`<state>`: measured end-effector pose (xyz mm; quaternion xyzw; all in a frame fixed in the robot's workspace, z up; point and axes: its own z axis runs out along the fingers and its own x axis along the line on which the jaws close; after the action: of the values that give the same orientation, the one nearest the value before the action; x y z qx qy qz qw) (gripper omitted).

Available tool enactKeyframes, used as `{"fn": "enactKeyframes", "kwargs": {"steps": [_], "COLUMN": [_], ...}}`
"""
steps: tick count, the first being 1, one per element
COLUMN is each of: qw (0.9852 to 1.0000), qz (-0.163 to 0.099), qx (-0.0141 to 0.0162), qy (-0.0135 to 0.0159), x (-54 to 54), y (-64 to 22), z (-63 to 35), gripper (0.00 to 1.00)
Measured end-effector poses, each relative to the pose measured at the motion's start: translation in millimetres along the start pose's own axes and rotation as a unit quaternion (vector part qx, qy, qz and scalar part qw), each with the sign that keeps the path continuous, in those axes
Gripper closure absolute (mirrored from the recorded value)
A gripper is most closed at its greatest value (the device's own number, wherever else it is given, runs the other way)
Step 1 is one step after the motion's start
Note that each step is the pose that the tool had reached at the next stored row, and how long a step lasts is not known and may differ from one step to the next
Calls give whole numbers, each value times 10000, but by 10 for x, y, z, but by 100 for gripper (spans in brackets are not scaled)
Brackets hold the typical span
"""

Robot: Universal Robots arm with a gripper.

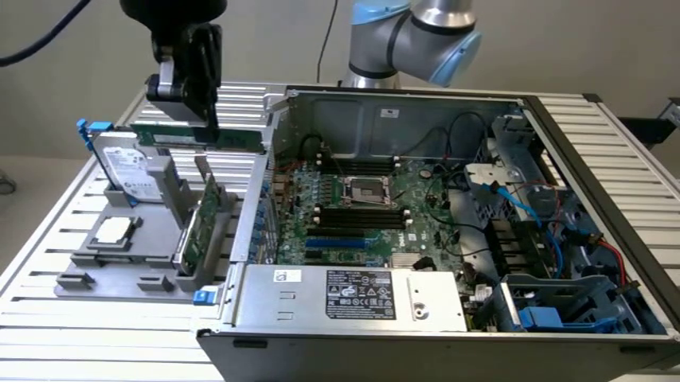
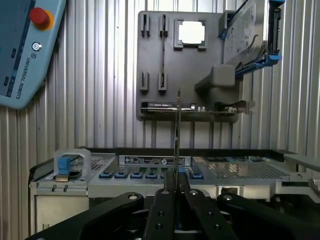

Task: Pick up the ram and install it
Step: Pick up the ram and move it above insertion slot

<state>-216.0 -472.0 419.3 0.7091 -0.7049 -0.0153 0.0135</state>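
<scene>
Step in hand: carry. The tool (image 1: 197,119) grips the ram (image 1: 240,140) above the grey tray (image 1: 107,267). Seating calls for alignment with the black slots (image 1: 361,216) at the tool's 4 o'clock.

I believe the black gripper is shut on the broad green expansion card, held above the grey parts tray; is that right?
Not quite: the black gripper is shut on the slim green RAM stick; the expansion card stands in the grey parts tray, as the exterior view shows.
</scene>
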Motion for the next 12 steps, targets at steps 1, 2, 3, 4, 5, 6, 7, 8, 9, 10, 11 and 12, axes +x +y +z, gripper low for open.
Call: {"fn": "enactKeyframes", "kwargs": {"steps": [1, 2, 3, 4, 5, 6, 7, 8, 9, 10, 11, 12], "qw": [10000, 10000, 10000, 10000, 10000, 10000, 10000, 10000, 10000, 10000, 10000, 10000], "qz": [0, 0, 0, 0, 0, 0, 0, 1, 0, 0, 0, 0], "qx": [0, 0, 0, 0, 0, 0, 0, 0, 0, 0, 0, 0], "qy": [-1, 0, 0, 0, 0, 0, -1, 0, 0, 0, 0, 0], "x": [-16, -32, -47, -61, -73, -85, -94, -103, -109, -115, -120, -125], "y": [-40, -80, -122, -165, -212, -260, -305, -349, -395, -440, -487, -532], "z": [-1, -3, -4, -6, -8, -9, -11, -13, -15, -16, -18, -19], "gripper": [86, 86, 86, 86, 86, 86, 86, 86, 86, 86, 86, 86]}}
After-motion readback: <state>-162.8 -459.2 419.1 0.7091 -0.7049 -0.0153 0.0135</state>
